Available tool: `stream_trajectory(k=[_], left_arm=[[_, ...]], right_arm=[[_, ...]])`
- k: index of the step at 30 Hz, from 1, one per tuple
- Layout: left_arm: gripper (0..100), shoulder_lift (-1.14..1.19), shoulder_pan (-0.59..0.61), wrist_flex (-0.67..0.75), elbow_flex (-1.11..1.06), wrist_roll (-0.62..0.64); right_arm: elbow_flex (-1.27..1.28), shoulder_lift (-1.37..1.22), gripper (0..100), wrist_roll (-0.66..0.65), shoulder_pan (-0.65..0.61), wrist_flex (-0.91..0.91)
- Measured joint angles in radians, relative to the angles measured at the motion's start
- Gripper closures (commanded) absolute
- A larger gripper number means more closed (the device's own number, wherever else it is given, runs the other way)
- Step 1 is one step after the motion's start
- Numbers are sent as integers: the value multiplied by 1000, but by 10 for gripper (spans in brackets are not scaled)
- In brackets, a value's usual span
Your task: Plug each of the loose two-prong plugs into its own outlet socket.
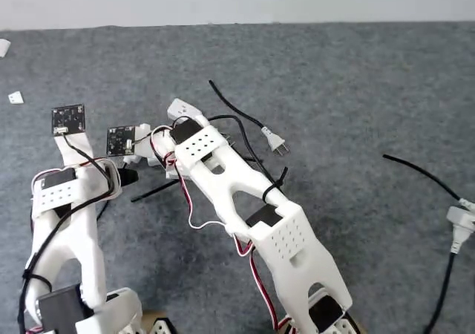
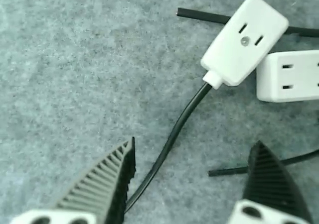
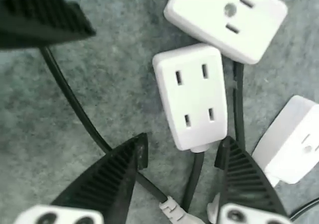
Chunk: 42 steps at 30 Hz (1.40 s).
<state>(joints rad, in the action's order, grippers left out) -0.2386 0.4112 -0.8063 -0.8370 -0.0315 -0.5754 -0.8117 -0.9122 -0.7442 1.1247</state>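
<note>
- Your loose two-prong plug (image 1: 276, 142) is lying flat around the middle of the table (image 1: 356, 74). Its prongs point toward the right-near side, and its black cable (image 1: 234, 110) trails off toward the far edge. Nothing's touching it.
- There's a second white cable end (image 1: 460, 226) right at the table's right edge — can't tell if that one's a plug or a socket.
- The sockets are all bunched together to the left of the plug, down under the two arms. The double socket block (image 3: 194, 94) is face up, with the single socket (image 3: 224, 15) just beside one end of it. A third white block (image 3: 294, 139) sits near its other end.
- Your right gripper (image 3: 185, 137) hangs right over the cable end of the double socket block, with its fingers partly open and nothing in them.
- Your left gripper (image 2: 195, 143) is spread wide and is holding nothing — the single socket's black lead (image 2: 172, 134) runs across the table between its fingers.
</note>
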Motion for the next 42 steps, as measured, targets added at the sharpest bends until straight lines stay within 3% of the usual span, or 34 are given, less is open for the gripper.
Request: stream_trajectory(k=[7, 12, 14, 18, 20, 31, 36, 42], left_arm=[[662, 0, 43, 0, 0, 8], [662, 0, 104, 0, 15, 81], [662, 0, 130, 0, 28, 118], [662, 0, 155, 0, 32, 157], [662, 0, 155, 0, 32, 161], [662, 0, 157, 0, 32, 163], [662, 0, 157, 12, 32, 163], [662, 0, 157, 15, 32, 163]], right_arm=[[-38, -51, 761, -57, 0, -35], [-153, -140, 764, -61, 6, -31], [-209, -176, 807, -57, 9, -28], [-342, -267, 989, -31, 14, -26], [-414, -315, 972, -31, 18, -21], [-804, -445, 990, -25, 37, 331], [-1008, -446, 990, 101, 83, 471], [-1030, -351, 990, 261, 144, 540]])
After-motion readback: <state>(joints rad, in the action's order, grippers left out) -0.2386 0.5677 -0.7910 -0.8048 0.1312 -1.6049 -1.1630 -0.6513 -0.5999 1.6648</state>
